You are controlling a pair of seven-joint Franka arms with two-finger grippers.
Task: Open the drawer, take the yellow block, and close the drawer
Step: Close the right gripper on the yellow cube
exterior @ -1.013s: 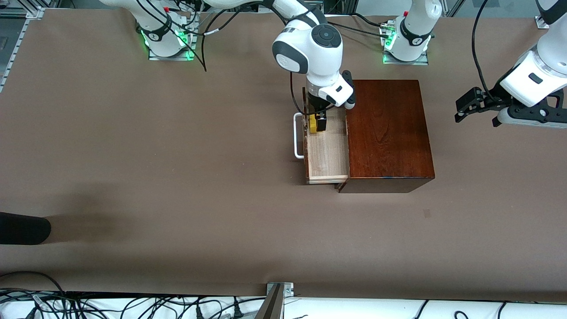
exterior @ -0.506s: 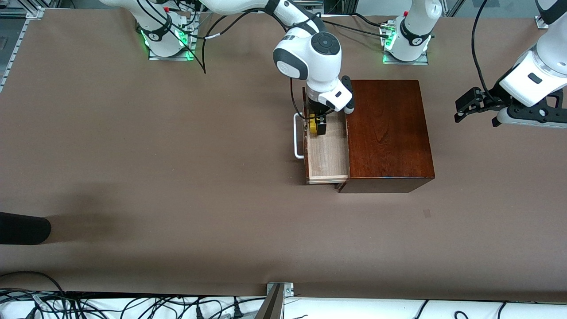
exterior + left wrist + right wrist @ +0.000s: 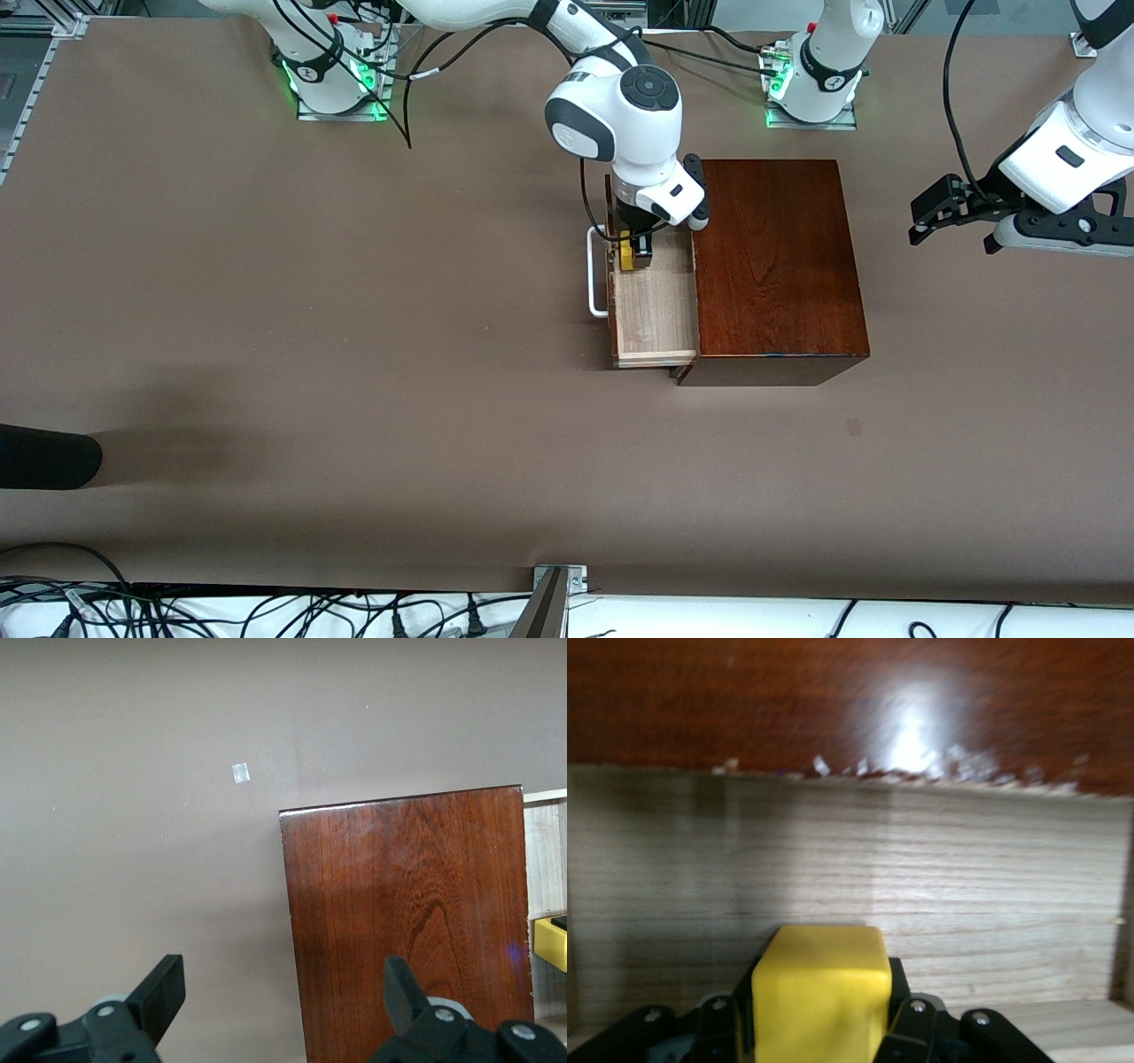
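The right gripper (image 3: 636, 251), just above centre of the front view, is closed on the block (image 3: 627, 253) low inside the open drawer (image 3: 654, 310), so extraction looks to run straight up; the left gripper (image 3: 283, 988) waits open at the frame's right edge.

Even overhead light fills the front view, and the table (image 3: 354, 310) shows a soft wide shadow near its right-arm end. Glare flares white on the polished wood (image 3: 912, 735) in the right wrist view, where everything looks soft and the yellow block (image 3: 819, 988) blurs up close.
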